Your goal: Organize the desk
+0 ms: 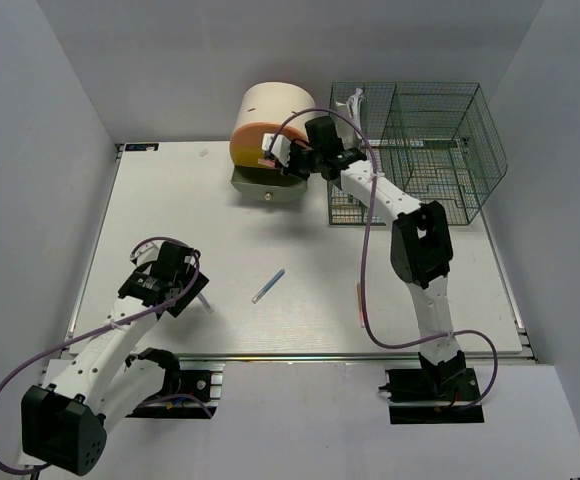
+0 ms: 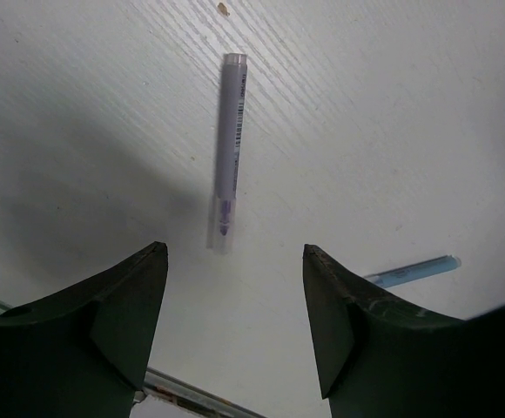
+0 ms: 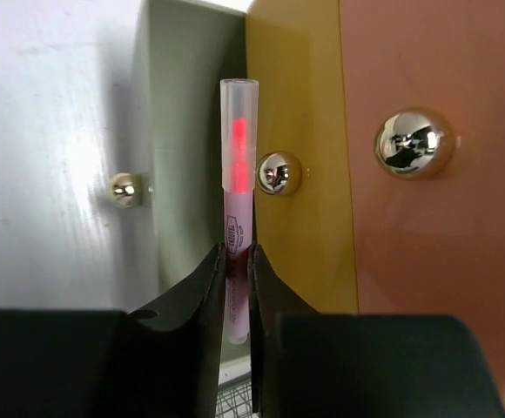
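Note:
The white desk (image 1: 300,235) carries a pale purple pen (image 2: 229,165) just ahead of my left gripper (image 2: 235,252), which is open, empty and low over the tabletop (image 2: 392,113). A light blue pen (image 1: 268,286) lies mid-desk and also shows to the right in the left wrist view (image 2: 414,270). My right gripper (image 3: 237,257) is shut on a pink highlighter (image 3: 238,174), held in front of the drawer box (image 1: 270,130), between its grey-green drawer (image 3: 187,131) and yellow drawer (image 3: 296,131). In the top view this gripper (image 1: 278,158) is at the box front.
The green wire mesh organizer (image 1: 420,150) stands at the back right, beside the drawer box. The box's bottom drawer (image 1: 265,185) sticks out. A thin pink pen (image 1: 358,304) lies near the right arm. The orange drawer (image 3: 427,244) has a shiny knob (image 3: 414,144).

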### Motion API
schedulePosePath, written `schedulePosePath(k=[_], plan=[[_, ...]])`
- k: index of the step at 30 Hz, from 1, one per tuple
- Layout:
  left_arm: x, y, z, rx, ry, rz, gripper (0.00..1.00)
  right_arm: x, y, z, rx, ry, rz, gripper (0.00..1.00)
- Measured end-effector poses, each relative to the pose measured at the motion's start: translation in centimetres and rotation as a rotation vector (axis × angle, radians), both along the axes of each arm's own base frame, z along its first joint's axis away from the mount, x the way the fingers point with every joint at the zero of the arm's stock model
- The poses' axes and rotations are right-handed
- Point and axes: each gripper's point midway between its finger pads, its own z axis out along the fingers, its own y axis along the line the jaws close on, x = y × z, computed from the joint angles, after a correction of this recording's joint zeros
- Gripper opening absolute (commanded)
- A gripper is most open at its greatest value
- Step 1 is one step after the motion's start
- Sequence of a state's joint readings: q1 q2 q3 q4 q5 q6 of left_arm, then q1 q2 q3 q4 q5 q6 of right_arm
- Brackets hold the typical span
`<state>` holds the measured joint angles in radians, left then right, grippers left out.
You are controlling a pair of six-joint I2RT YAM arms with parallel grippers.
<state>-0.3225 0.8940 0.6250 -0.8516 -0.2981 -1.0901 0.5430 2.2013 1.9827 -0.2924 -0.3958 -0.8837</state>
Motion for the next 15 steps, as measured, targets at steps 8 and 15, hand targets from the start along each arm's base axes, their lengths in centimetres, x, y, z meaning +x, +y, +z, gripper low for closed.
schedulePosePath(k=[8,15], plan=[[0.6,-0.2,-0.2,-0.002,-0.005,-0.001,0.73,1.5,-0.2,-1.6,-0.024,-0.019,-0.044,0.43],[1.0,-0.4,-1.4,0.013,0.040,-0.005,0.71,1.3,-0.4,-1.5,-0.002,-0.001,-0.056,0.28]])
